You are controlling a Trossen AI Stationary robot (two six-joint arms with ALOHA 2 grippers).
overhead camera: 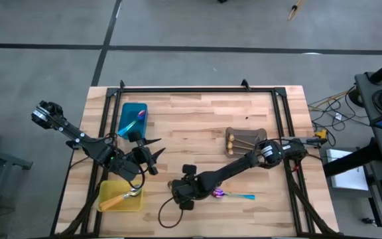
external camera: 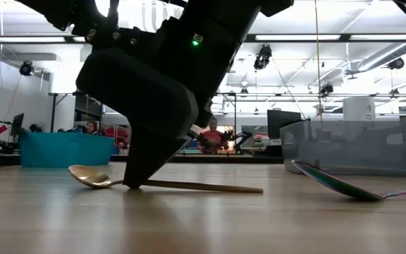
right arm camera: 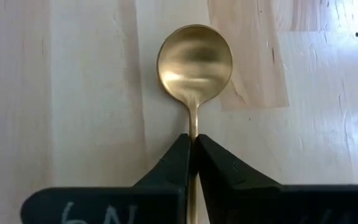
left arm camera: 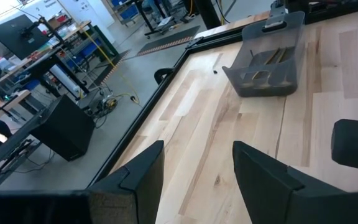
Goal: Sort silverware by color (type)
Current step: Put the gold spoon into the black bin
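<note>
On the surface point(overhead camera: 204, 126), one tray point(overhead camera: 132, 119) sits at the back left, another point(overhead camera: 121, 196) at the front left holding a spoon point(overhead camera: 126, 195), a third point(overhead camera: 245, 140) right of centre, and between the front tray and a loose spoon point(overhead camera: 234, 195) the right hand point(right arm camera: 193, 149) pinches a spoon point(right arm camera: 194, 65).

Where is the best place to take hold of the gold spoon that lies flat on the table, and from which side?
Grip the gold spoon at the thin handle just behind the bowl, coming straight down from above with one finger on each side. The handle is narrow and lies flat on the wooden table, while the bowl is wide and rounded. The right gripper is already shut there.
</note>
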